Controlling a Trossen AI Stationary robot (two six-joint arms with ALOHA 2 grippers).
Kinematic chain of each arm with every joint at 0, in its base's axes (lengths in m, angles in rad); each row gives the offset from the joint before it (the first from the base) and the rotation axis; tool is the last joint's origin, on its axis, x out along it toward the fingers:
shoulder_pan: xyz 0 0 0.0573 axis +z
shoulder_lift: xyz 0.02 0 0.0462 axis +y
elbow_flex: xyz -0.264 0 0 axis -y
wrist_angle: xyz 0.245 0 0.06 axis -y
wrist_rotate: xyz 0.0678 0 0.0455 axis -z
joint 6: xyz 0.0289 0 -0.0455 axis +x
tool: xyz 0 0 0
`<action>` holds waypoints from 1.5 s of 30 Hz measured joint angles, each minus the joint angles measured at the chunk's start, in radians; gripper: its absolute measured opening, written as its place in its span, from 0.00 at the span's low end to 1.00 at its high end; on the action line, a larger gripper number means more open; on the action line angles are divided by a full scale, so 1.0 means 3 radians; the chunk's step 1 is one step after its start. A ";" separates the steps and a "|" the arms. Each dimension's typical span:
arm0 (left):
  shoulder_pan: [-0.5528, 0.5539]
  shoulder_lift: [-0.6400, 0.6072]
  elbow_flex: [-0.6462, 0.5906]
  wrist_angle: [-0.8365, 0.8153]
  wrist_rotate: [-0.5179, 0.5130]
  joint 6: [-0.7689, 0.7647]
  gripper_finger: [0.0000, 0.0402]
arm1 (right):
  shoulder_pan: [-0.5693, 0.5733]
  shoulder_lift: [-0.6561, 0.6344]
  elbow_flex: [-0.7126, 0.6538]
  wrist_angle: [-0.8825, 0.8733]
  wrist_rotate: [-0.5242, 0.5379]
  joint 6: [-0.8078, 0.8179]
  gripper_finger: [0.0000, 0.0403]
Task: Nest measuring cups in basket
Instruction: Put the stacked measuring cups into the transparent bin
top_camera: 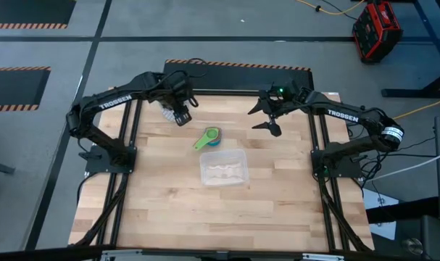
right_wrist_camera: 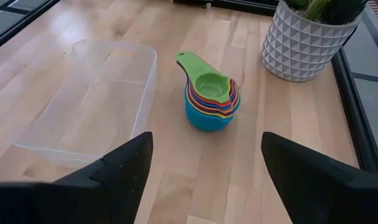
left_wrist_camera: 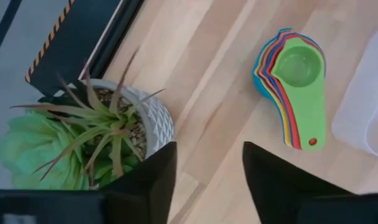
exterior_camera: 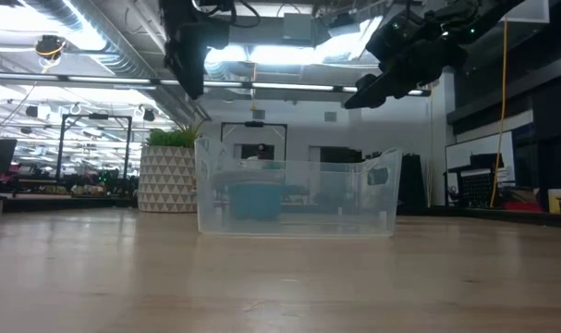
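— How are the measuring cups (right_wrist_camera: pixel 210 99) seen?
— Stacked, green uppermost, light blue lowest, at frame centre beside the clear basket (right_wrist_camera: pixel 89 102).
— The end effectors?
— Left end effector (left_wrist_camera: pixel 204 180) and right end effector (right_wrist_camera: pixel 204 171) are spread open, empty.

One stack of measuring cups (right_wrist_camera: pixel 210 96) nested together, exact count hard to tell; one clear basket (right_wrist_camera: pixel 83 109); one potted plant (right_wrist_camera: pixel 310 34); two arms.
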 joint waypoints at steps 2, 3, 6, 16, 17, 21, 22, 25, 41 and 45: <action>0.0019 0.0000 0.0000 0.0000 0.0014 0.0000 0.48 | 0.0000 0.0000 0.0000 -0.0001 0.0002 0.0000 0.76; 0.0023 0.0000 0.0000 -0.0001 0.0014 0.0000 0.50 | 0.0000 0.0000 0.0000 -0.0001 0.0001 0.0000 0.76; 0.0022 0.0000 0.0000 -0.0001 0.0013 -0.0007 0.56 | 0.0000 0.0000 0.0000 -0.0001 0.0001 0.0000 0.76; 0.0015 0.0001 0.0000 -0.0039 -0.0105 -0.0102 0.66 | 0.0000 0.0000 0.0000 -0.0003 0.0001 0.0000 0.76; 0.0016 0.0001 0.0000 -0.0038 -0.0135 -0.0102 0.67 | 0.0000 0.0000 0.0000 -0.0003 0.0001 0.0001 0.76; 0.0015 0.0001 0.0000 0.0006 -0.0281 -0.0084 0.67 | 0.0000 0.0000 0.0001 -0.0005 0.0002 0.0001 0.76; 0.0015 0.0001 0.0000 0.0027 -0.0297 -0.0083 0.67 | 0.0000 0.0000 0.0001 -0.0004 0.0002 0.0001 0.76; 0.0015 0.0002 0.0000 0.0038 -0.0314 -0.0084 0.67 | 0.0000 0.0000 0.0001 -0.0006 0.0002 0.0001 0.76; 0.0610 -0.0400 -0.0111 0.0159 0.1869 -0.0206 0.67 | 0.0001 0.0000 0.0003 -0.0006 0.0001 0.0001 0.76; 0.0741 -0.0434 -0.0488 0.0465 0.2249 -0.0159 0.67 | 0.0001 0.0000 0.0004 -0.0007 0.0002 0.0001 0.76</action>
